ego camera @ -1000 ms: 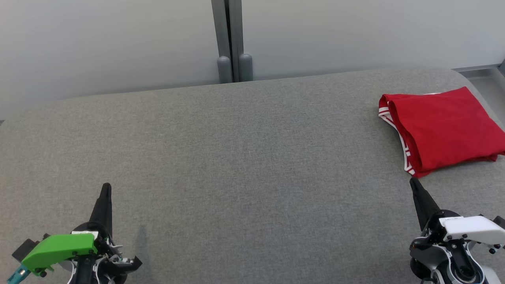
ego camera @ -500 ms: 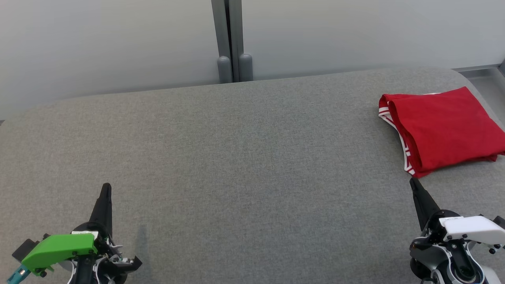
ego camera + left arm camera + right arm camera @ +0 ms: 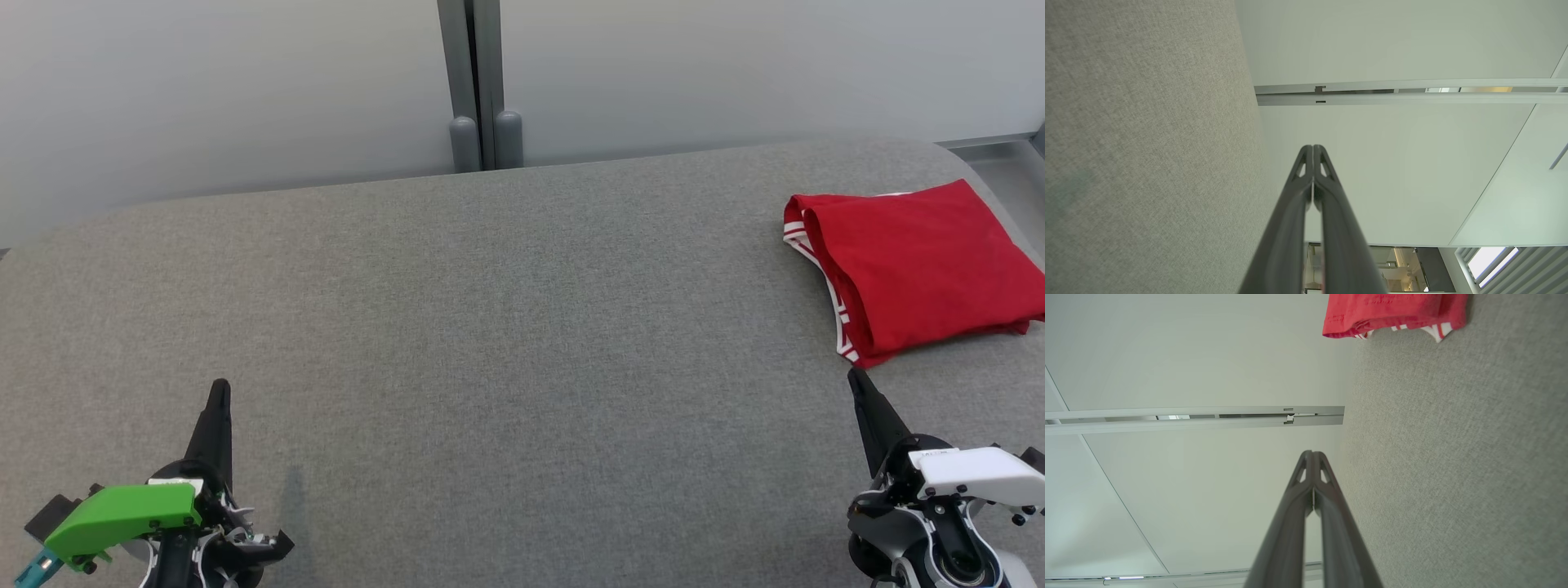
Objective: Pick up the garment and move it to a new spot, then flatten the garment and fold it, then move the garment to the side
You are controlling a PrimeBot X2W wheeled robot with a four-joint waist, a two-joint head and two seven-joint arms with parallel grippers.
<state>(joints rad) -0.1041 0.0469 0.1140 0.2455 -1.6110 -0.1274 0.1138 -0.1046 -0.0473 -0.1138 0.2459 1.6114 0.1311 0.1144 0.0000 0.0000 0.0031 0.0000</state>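
A red garment [image 3: 914,265] with white-striped trim lies folded at the far right of the grey fabric surface [image 3: 490,327]; its edge also shows in the right wrist view [image 3: 1392,312]. My right gripper [image 3: 856,377] is shut and empty at the lower right, its tip just below the garment's near corner and apart from it. In the right wrist view its fingers [image 3: 1312,454] are pressed together. My left gripper [image 3: 220,385] rests shut and empty at the lower left, far from the garment, fingers closed in the left wrist view [image 3: 1312,148].
A pale wall with a grey vertical frame [image 3: 478,82] stands behind the surface. The surface's right edge curves down by a metal ledge [image 3: 1000,155] beside the garment.
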